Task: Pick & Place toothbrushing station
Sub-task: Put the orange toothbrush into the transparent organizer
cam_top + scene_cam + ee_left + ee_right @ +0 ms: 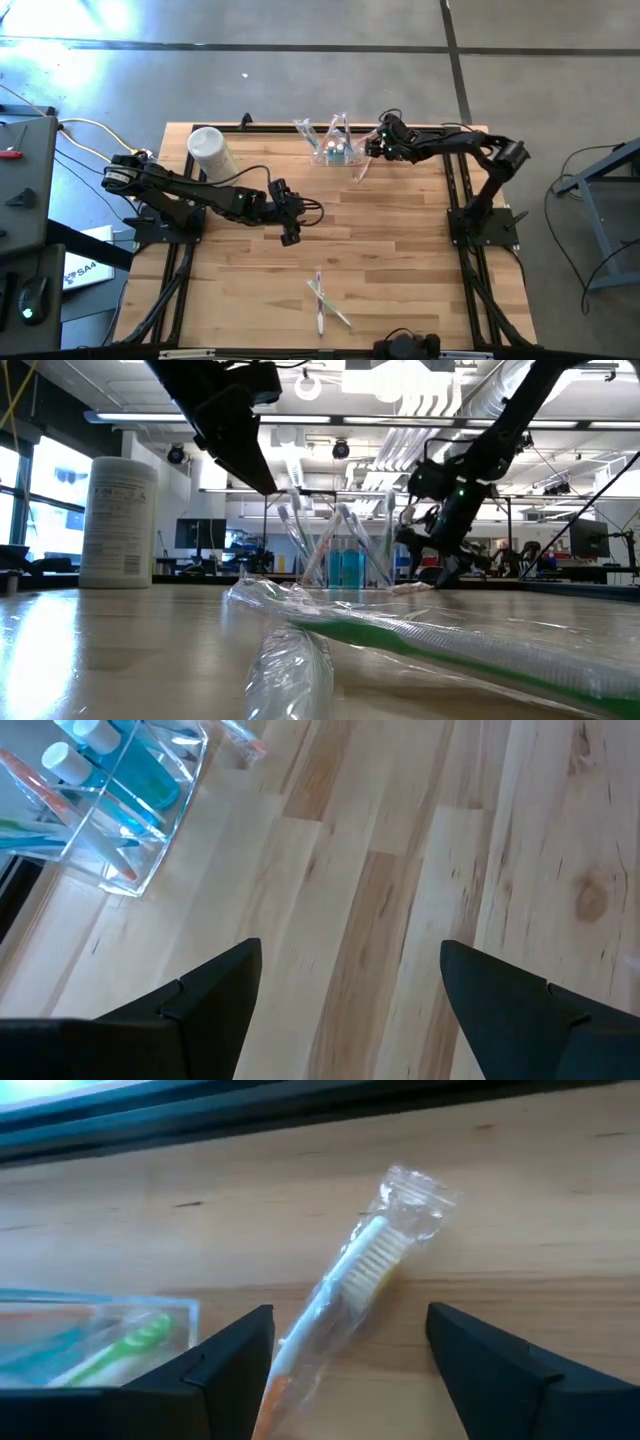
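Observation:
The toothbrushing station (pixel 335 148) is a small clear plastic holder standing near the table's far edge, with blue-liquid bottles and several pastel toothbrushes in it. It also shows in the left wrist view (pixel 120 800), the right wrist view (pixel 90 1340) and the low view (pixel 340 555). My right gripper (pixel 375 148) is open just right of the station, low over the table. Its fingers stand on either side of a plastic-wrapped toothbrush (pixel 360 1280) that lies flat on the wood. My left gripper (pixel 303 222) is open and empty above mid-table, nearer than the station.
An opaque white canister (pixel 210 150) stands at the far left of the table. Wrapped toothbrushes (pixel 325 300) lie crossed near the table's near edge and fill the low view's foreground (pixel 400 630). Bare wood lies between them and the station.

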You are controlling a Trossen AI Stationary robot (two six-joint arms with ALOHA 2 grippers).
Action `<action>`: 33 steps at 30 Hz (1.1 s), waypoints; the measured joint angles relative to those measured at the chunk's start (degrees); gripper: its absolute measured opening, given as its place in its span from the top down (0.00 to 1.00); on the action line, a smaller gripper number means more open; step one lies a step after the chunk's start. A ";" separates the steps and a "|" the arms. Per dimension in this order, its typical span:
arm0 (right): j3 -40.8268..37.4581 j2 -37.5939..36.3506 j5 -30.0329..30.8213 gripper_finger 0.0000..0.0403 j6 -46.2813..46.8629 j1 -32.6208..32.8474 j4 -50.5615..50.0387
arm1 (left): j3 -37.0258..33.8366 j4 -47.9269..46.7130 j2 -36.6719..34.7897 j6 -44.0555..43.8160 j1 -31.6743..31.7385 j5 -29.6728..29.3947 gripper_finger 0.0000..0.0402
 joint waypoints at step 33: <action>7.84 4.10 6.24 0.99 -15.81 2.02 -23.31 | -0.02 4.04 0.00 11.51 0.00 16.84 0.24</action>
